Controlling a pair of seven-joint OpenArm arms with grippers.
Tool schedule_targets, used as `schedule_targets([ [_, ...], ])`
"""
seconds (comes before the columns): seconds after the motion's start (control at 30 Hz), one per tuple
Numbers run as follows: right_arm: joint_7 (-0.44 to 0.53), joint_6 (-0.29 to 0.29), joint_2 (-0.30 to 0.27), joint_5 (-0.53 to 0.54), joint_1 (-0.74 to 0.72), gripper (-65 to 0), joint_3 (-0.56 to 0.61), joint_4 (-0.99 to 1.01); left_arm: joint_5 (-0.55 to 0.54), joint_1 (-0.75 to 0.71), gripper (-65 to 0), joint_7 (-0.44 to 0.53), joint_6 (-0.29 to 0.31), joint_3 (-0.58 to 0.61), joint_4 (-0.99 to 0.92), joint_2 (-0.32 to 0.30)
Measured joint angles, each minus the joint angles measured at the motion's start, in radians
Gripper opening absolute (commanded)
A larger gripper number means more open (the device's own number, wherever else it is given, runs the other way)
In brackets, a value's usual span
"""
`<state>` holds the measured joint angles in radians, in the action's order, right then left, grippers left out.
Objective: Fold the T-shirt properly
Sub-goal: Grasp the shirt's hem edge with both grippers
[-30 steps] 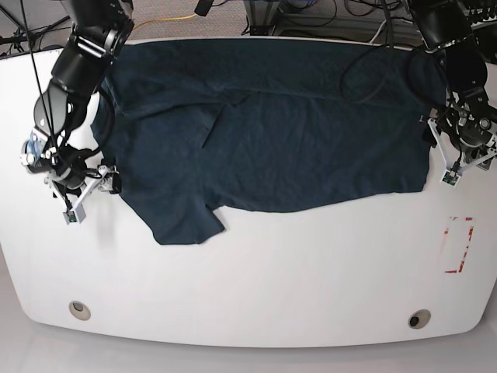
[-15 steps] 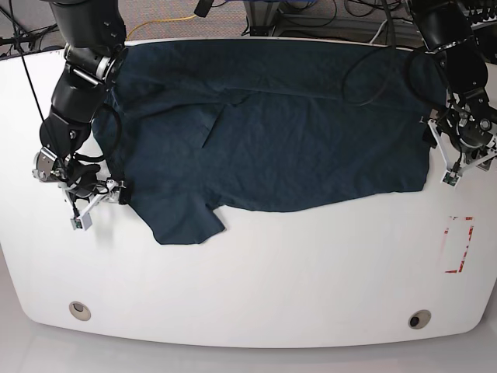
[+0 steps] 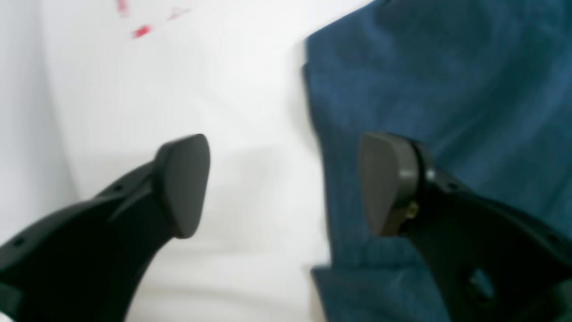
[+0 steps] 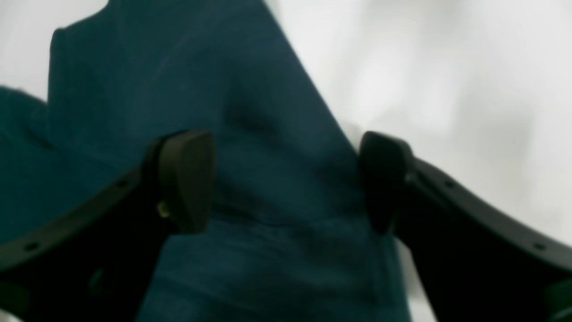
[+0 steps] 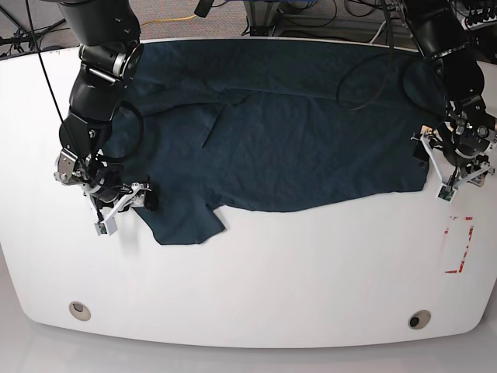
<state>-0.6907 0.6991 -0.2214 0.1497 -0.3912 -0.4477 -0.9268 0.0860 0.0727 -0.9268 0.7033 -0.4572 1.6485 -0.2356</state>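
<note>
We have the T-shirt (image 5: pixel 272 124) spread across the far half of the white worktop (image 5: pixel 256 272), one sleeve hanging toward us at the base view's left and a small crease near the middle of the cloth. Both grippers are spread and holding nothing: the right gripper (image 4: pixel 286 183) straddles the sleeve's outer edge, one finger over cloth and the other over bare worktop, while the left gripper (image 3: pixel 286 183) stands the same way across the shirt's straight side edge. To do this step well, we judge that each gripper should come low enough to slip its lower finger under the hem, pinch both layers rather than only the top one, and lift in step with the other so the fabric does not drag or bunch. The worktop is smooth and glossy, so the cloth may slide as we close. A red marking (image 5: pixel 460 245) sits near the worktop's edge, two round holes along the near rim, and cables lie on the floor beyond.
</note>
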Motion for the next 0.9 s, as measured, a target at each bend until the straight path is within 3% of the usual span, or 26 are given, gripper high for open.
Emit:
schedule_targets([
  [0.1,0.011,0.000,0.005,0.015,0.010,-33.5,0.009,-0.002,0.005,0.066,-8.9,0.000,0.000,-0.003,-0.063,0.011],
  [0.2,0.011,0.001,0.008,0.015,0.011,-38.0,0.009,-0.002,-0.002,0.110,-3.2,0.006,-0.064,-0.002,-0.121,0.028],
  [0.37,0.011,0.001,0.008,0.016,0.013,-40.3,0.009,-0.002,0.003,0.158,-0.3,0.010,-0.131,-0.002,-0.221,0.035],
  [0.7,-0.006,0.005,0.013,0.014,0.053,-39.8,0.011,-0.073,0.002,0.174,-0.1,0.031,-0.129,-0.001,-0.323,0.046],
  [0.9,-0.044,0.004,0.025,0.007,0.074,-40.3,0.011,-0.123,0.003,0.182,-0.1,0.036,-0.038,-0.001,-0.352,0.047],
])
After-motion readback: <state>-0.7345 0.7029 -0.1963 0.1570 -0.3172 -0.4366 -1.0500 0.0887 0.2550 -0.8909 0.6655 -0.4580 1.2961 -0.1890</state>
